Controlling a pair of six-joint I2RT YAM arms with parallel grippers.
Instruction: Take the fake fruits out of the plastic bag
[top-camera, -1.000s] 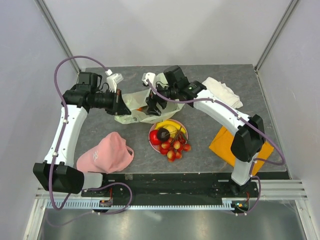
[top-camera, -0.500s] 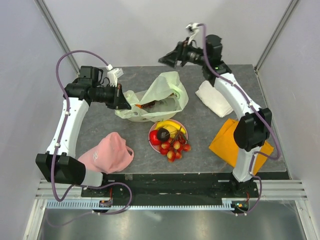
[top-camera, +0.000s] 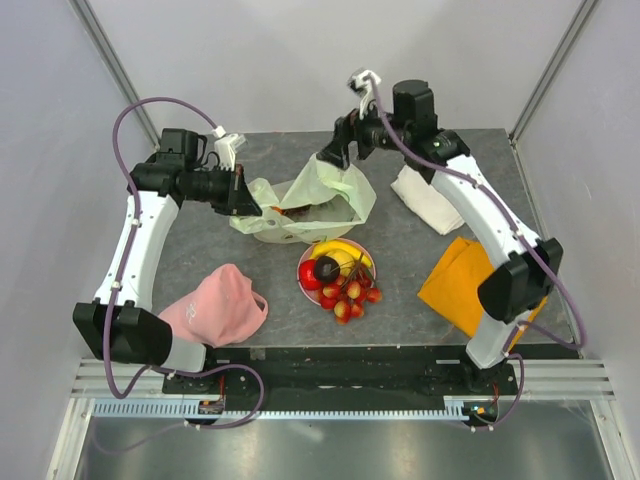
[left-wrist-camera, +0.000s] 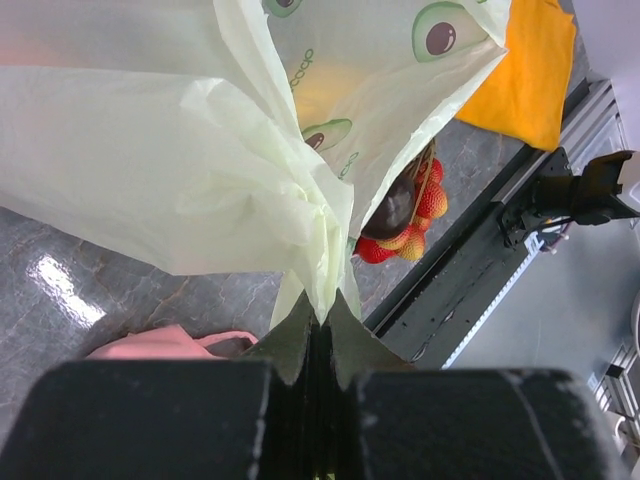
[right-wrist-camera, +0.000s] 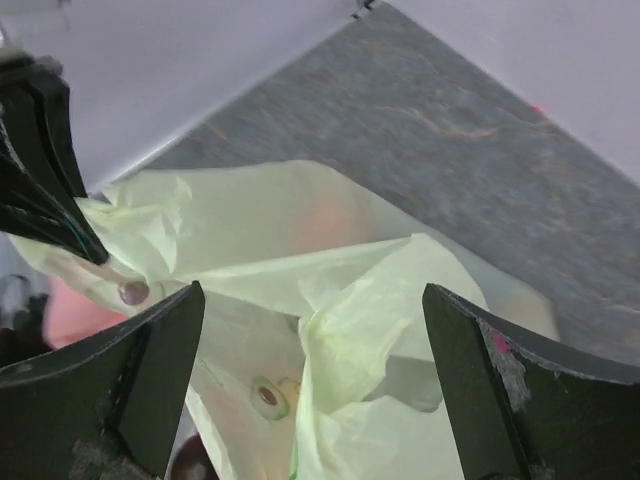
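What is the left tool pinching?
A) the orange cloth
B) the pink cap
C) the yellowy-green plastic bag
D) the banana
C: in the left wrist view the left tool is shut on a bunched fold of the plastic bag, and nothing else sits between its fingers.

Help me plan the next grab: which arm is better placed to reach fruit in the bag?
Right. The right gripper is open above the plastic bag, where an orange fruit shows through; the left gripper is shut on the bag's edge.
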